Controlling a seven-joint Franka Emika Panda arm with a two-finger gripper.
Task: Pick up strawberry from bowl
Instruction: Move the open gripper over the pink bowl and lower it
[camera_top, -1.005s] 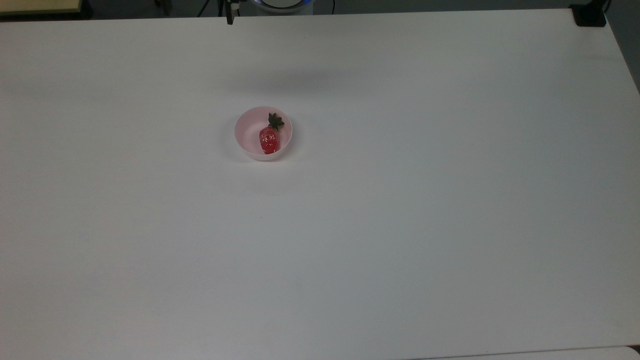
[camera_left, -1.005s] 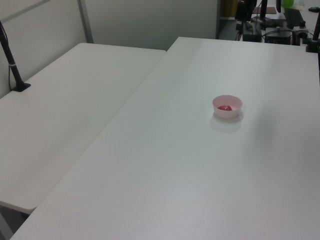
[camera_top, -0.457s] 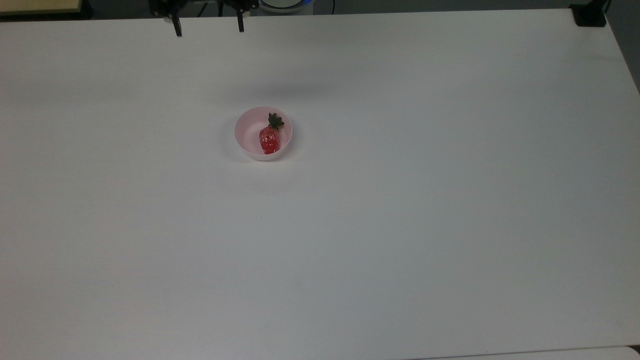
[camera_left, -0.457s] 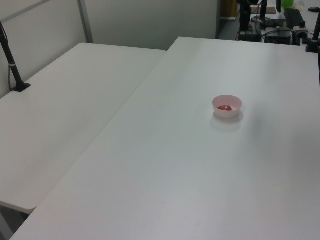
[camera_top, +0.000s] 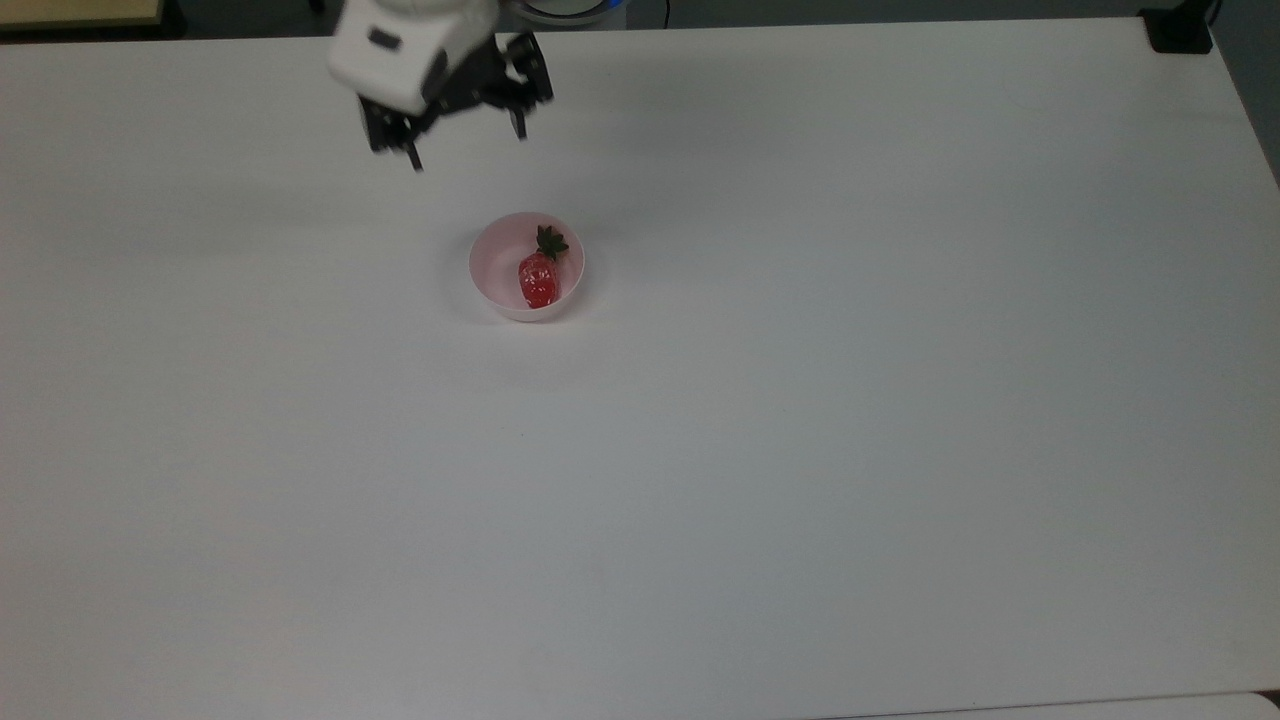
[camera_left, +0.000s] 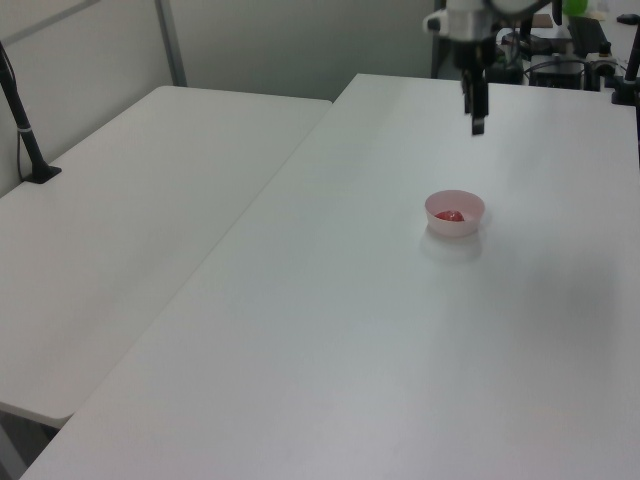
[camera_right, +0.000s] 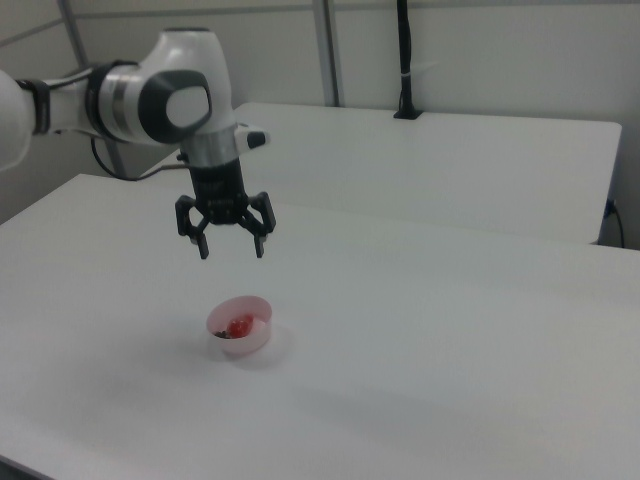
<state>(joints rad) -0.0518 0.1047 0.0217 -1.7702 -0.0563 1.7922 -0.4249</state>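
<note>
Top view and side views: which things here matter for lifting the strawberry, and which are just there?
Job:
strawberry, lying in the bowl
bowl
gripper, open, above the bowl

Just there:
white table
neighbouring table
black post

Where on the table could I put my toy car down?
Almost anywhere. The white table is bare from the pink bowl out to every edge in the top view. The one busy spot is the bowl, holding the strawberry, with the open gripper hanging above the table beside it.
</note>
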